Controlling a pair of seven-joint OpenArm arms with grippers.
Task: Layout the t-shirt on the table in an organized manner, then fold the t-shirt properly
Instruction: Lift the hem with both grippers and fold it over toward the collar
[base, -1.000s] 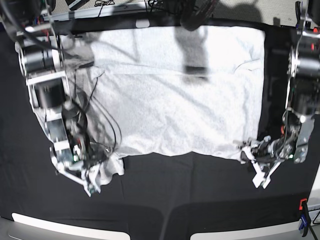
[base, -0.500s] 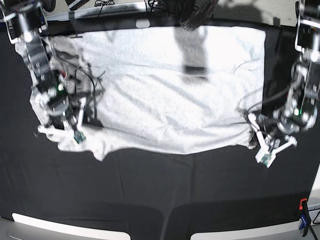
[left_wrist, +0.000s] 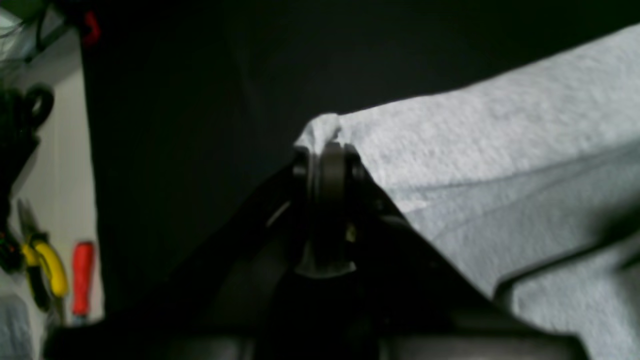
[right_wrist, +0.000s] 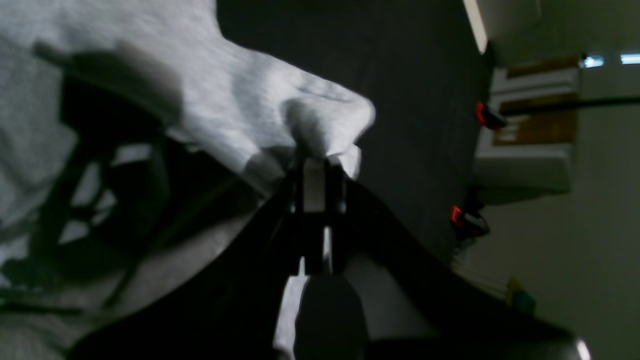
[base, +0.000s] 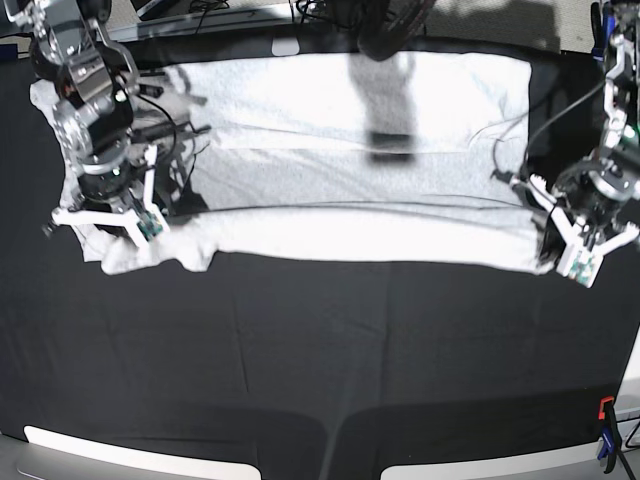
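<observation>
The light-grey t-shirt (base: 330, 150) lies spread across the far half of the black table (base: 320, 360), its near edge pulled taut in a straight line between my two grippers. At the right of the base view, my left gripper (base: 560, 258) is shut on the shirt's near right corner. The left wrist view shows that corner (left_wrist: 320, 131) pinched at the left gripper (left_wrist: 326, 152). My right gripper (base: 108, 230) is shut on the near left end. In the right wrist view a bunched fold (right_wrist: 320, 125) sits in the right gripper (right_wrist: 317, 167). No lettering shows.
A red and blue clamp (base: 606, 440) sits at the table's near right edge, and red clamps (right_wrist: 487, 116) line another edge. Yellow pliers (left_wrist: 47, 270) and a red handle (left_wrist: 82, 275) lie beyond the cloth. Cables trail around the arm on the left (base: 160, 140).
Both grippers have moved away from the table's front edge and outward, carrying the shirt's near edge with them. That edge now runs straighter and farther back than before.
</observation>
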